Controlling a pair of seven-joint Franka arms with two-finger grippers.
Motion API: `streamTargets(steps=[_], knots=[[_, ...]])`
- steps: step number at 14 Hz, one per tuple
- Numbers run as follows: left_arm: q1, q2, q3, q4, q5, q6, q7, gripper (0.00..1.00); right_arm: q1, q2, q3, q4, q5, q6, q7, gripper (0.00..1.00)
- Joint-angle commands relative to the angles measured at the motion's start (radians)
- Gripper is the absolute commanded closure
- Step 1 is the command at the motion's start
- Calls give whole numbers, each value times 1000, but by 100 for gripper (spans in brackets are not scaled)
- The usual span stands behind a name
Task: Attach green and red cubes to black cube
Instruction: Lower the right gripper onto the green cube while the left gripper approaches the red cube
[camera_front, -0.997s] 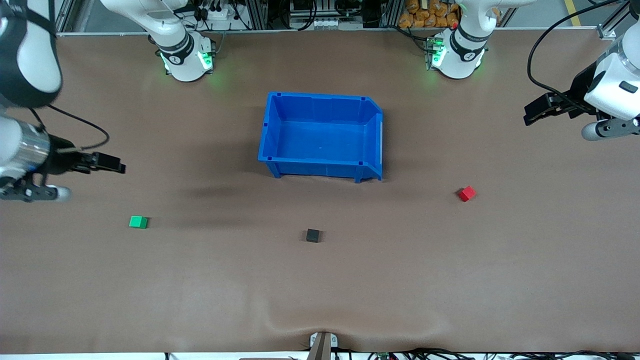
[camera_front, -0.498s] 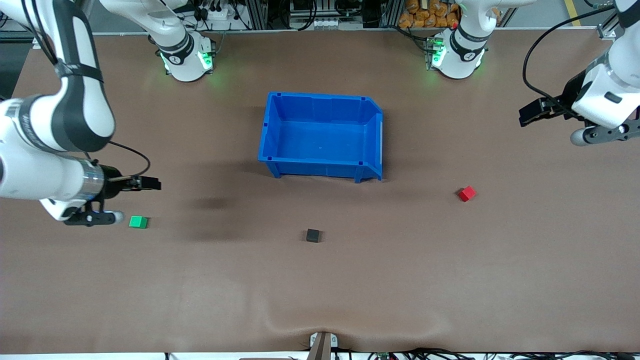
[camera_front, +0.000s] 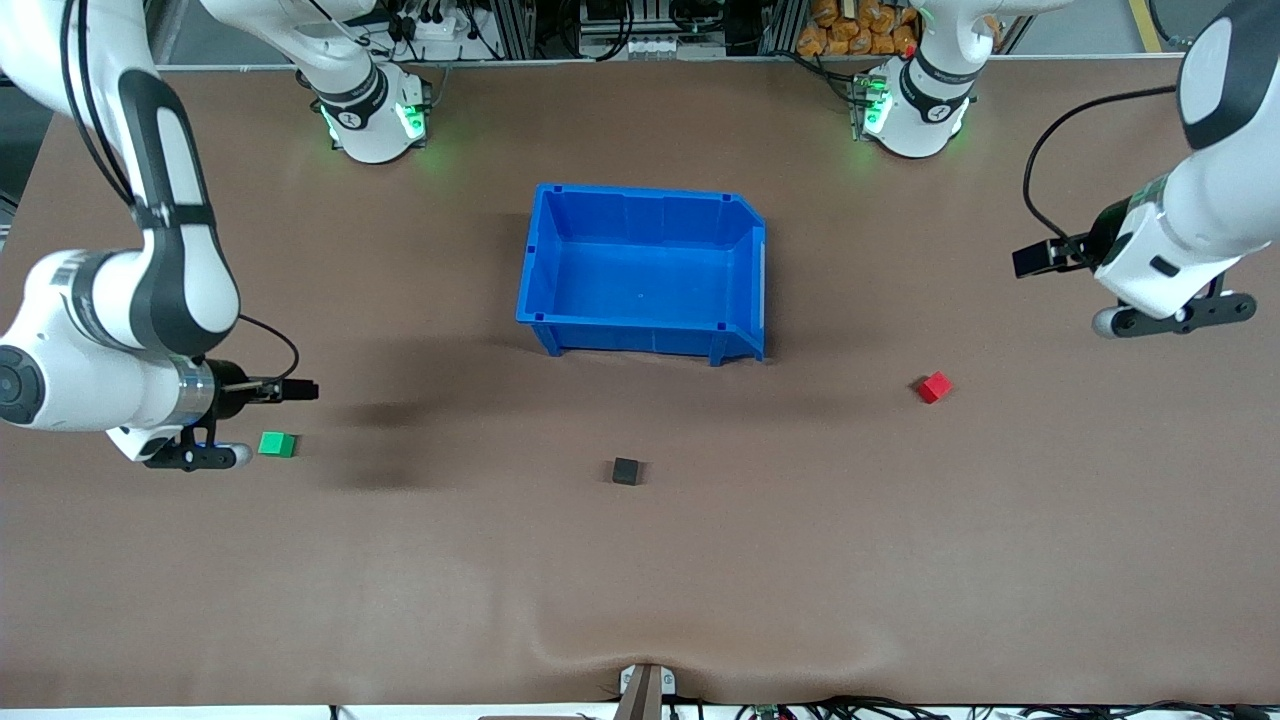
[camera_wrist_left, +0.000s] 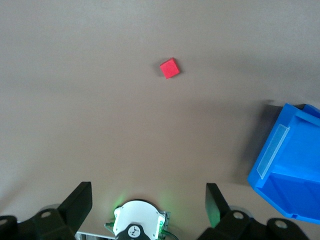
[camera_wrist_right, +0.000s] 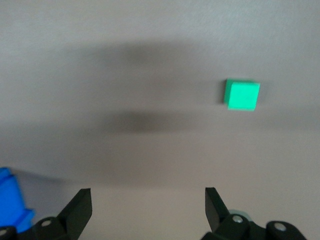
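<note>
Moved since earlier frame: right pincer (camera_front: 298, 390) swung in over counter (camera_front: 640, 580), now still high above green cube's area, jaws wide, empty. Green cube at right arm's end; black cube (camera_front: 626, 471) mid-counter, nearer camera than blue bin (camera_front: 640, 190); red cube (camera_front: 934, 387) toward left arm's end. Left pincer (camera_front: 1036, 258) shifted closer to red cube, wide, empty, well apart from it. Cubes judged light, rigid, smooth: grip opposite flat faces from above. Paths unobstructed.
</note>
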Motion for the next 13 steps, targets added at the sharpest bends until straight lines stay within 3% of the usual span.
streamTargets(steps=[1, 7, 13], knots=[[8, -13, -5, -51, 22, 44, 24, 0, -35, -12, 8, -84, 13, 143, -73, 0], [37, -39, -5, -167, 22, 171, 44, 0, -73, 99, 6, -79, -85, 423, -87, 0], [37, -28, -5, -284, 21, 329, 44, 0, -101, 187, 6, -72, -84, 441, -84, 0]])
